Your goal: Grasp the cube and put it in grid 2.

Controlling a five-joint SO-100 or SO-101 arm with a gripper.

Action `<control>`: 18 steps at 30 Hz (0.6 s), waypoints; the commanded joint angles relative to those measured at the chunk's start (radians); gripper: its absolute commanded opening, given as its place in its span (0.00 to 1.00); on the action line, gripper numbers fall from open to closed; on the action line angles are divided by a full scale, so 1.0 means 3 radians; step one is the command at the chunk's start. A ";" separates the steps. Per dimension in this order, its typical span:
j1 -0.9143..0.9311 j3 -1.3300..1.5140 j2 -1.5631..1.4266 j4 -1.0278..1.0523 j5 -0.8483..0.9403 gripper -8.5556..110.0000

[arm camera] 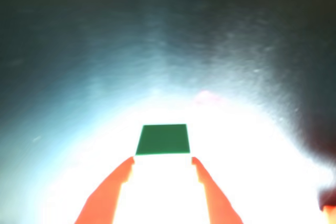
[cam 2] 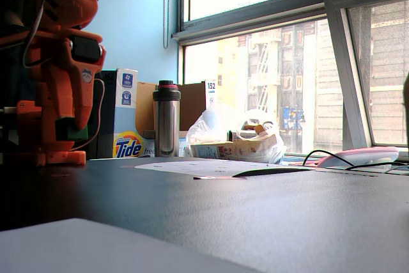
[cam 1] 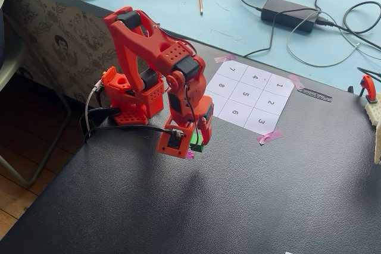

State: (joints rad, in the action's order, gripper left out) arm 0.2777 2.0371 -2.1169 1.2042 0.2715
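Wrist view: tool (arm camera: 163,161) grips cube (arm camera: 163,139).

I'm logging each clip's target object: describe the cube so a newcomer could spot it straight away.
Start at the orange arm on the black table, left of the numbered paper grid in a fixed view. Follow it down to the tool; the cube sits between its tips. It is the only green thing there, small and flat-faced.

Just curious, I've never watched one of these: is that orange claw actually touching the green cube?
Touching. In the wrist view the tool has a finger against each side of the green cube; a fixed view shows the cube clamped too.
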 commanded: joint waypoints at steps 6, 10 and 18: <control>-0.0578 -0.0926 0.0194 0.0378 -0.0205 0.07; -0.0961 -0.1176 0.0343 0.0409 -0.0297 0.07; -0.1565 -0.1544 0.0665 0.0363 -0.0465 0.07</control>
State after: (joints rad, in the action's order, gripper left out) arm -0.1519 1.6475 -1.9282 1.3223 0.1427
